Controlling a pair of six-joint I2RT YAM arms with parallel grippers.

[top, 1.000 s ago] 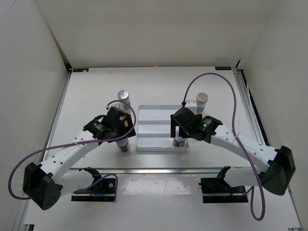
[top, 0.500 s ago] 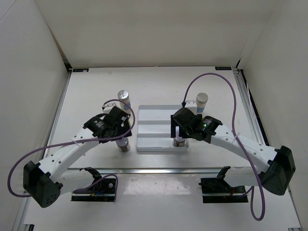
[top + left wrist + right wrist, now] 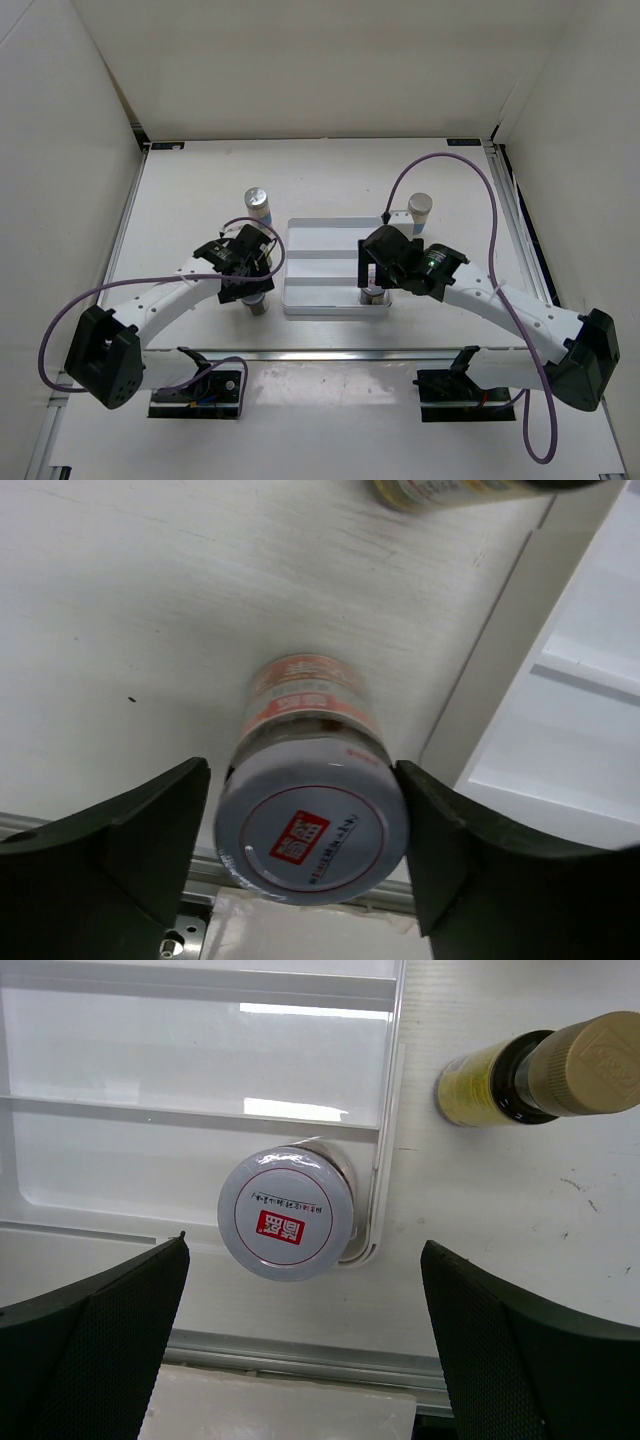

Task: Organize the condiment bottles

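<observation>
- The black fingers (image 3: 130,850) of the left gripper (image 3: 303,770) stand one on each side of a squat jar (image 3: 312,830), hard up against its lid. I cannot tell whether they are actually squeezing it.
- That jar is upright on the white table (image 3: 120,630), just outside the wall of the tray (image 3: 200,1090), which runs past the right-hand finger.
- The fingers (image 3: 100,1350) of the right gripper (image 3: 305,1243) are spread wide and hold nothing. The second jar (image 3: 286,1215) sits about midway between them, clear of both, tucked into a corner of the tray.
- There are two jars, two yellow bottles and two tall white bottles.
- One yellow bottle (image 3: 520,1080) stands past the tip of the right-hand finger of the right gripper, outside the tray wall. The other yellow bottle (image 3: 450,490) is just beyond the left gripper's fingertips and is mostly cut off.
- From above, the left tall bottle (image 3: 257,200) and the right tall bottle (image 3: 421,208) stand well beyond each gripper, on the table on either side of the tray.
- The jar lids are round, smooth and silvery, each with a red square mark. The jar glass is clear with an orange-red label.
- The tray is glossy white with raised ridges. The right fingers have a fine mesh texture.
- The yellow bottle near the right gripper has a tan cap on a dark neck.
</observation>
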